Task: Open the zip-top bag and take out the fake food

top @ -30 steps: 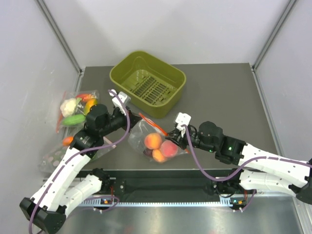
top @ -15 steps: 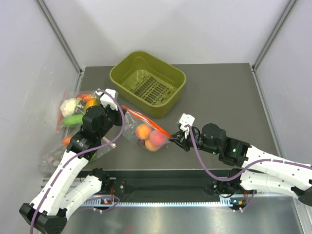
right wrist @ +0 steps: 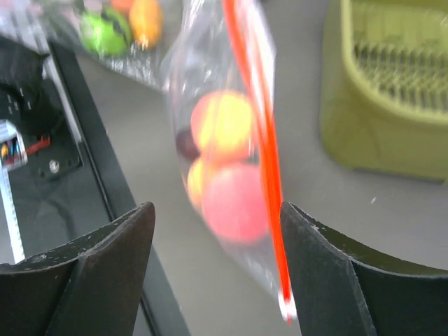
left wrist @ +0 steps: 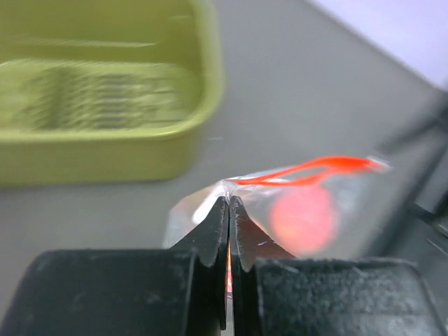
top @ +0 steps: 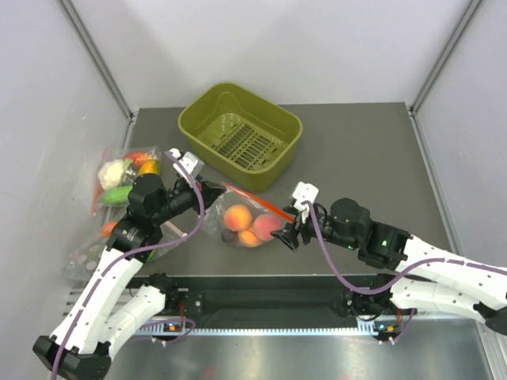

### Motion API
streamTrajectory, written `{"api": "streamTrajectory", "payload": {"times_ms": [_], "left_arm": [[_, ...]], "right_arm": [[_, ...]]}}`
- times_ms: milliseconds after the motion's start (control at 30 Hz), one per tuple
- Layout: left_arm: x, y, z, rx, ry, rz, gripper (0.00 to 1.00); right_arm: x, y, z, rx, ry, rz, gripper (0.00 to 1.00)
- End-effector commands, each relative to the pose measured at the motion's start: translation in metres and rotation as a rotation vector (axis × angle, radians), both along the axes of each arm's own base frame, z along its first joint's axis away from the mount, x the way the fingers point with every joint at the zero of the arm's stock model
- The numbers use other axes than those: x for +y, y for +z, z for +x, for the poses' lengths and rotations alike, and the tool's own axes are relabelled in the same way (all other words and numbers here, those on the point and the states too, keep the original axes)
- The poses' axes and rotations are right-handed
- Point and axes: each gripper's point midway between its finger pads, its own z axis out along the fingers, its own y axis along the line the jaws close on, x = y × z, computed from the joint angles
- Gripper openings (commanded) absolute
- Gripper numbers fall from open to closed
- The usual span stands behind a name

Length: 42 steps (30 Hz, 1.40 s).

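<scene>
A grey table [top: 356, 158] is sitting between pale walls, with the two arms reaching in from its near edge. At the far left, clear bags of vegetables [top: 123, 178] are lying against the wall. Just right of them, the left gripper [left wrist: 229, 203] is pinching the corner of the zip-top bag [top: 245, 222], its jaws clamped tight on the plastic at the orange-red zip strip [left wrist: 308, 170]. The bag is stretching rightward from that grip, near the table's front edge and in front of the green basket [top: 242, 134]. Three peach-like fruits [top: 238, 216] are showing through the crinkled plastic, bunched together inside. At the bag's right end, the right gripper [right wrist: 213, 210] is standing with its jaws spread wide, one finger on either side of the bag and gripping nothing.
</scene>
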Motion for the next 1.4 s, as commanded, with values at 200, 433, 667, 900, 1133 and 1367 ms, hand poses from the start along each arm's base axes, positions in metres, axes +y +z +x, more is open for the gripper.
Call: {"api": "streamTrajectory", "payload": {"times_ms": [200,433,667,900,1133,1367], "left_arm": [[-0.046,0.021,-0.059,-0.057,-0.466,-0.089,0.0],[-0.046,0.024,-0.062,-0.065,-0.474,-0.094,0.0],[-0.046,0.023,-0.057,-0.058,-0.45,-0.094,0.0],[-0.046,0.022,-0.057,-0.049,-0.454,-0.095,0.0],[-0.047,0.021,-0.056,-0.043,-0.451,-0.094,0.0],[-0.048,0.021,-0.059,-0.045,-0.466,-0.096,0.0]], "right_arm": [[0.025,0.098,0.021,-0.214,-0.014,0.173,0.72],[0.033,0.097,0.025,-0.224,-0.005,0.15,0.7],[0.041,0.079,0.015,-0.168,0.055,0.139,0.68],[0.045,0.081,0.012,-0.173,0.075,0.16,0.67],[0.051,0.072,0.014,-0.164,0.086,0.135,0.67],[0.052,0.069,0.019,-0.169,0.067,0.12,0.67]]}}
